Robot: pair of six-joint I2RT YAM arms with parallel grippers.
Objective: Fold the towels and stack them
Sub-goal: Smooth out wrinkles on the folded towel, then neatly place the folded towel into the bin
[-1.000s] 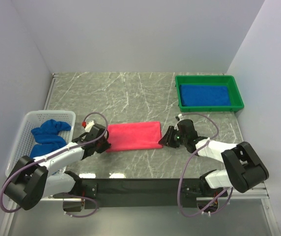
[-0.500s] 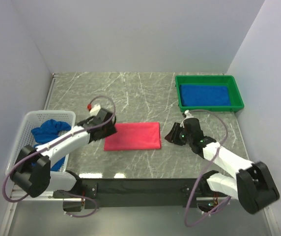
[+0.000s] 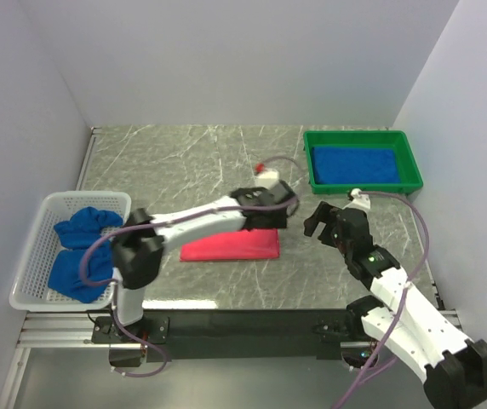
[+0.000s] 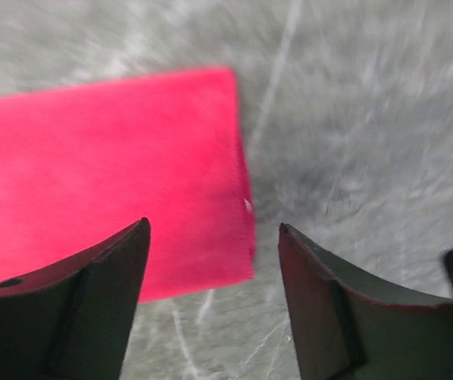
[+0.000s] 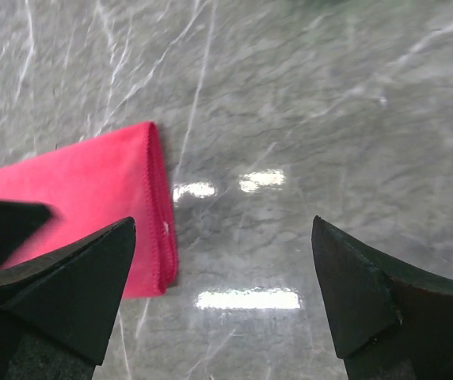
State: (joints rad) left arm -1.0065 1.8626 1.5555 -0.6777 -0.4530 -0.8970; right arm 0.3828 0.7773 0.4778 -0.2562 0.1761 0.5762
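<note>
Now red towel [image 3: 226, 249] flat, folded, long axis running left-right.

Flat red towel [image 3: 235, 247] on table [image 3: 184, 162], blue towel [image 3: 354, 166] in green tray [image 3: 358, 136]

The left arm [image 3: 197, 223] stretches low and nearly straight across toward the robot's right side. The left end effector [image 3: 276, 207] at its tip points downward with its fingers [image 4: 84, 301] spread apart and nothing between them. The right arm [image 3: 397, 290] bends at the elbow and angles inward, so the right end effector [image 3: 322, 220] sits near the left one without touching, its jaws wide apart and empty.
</note>
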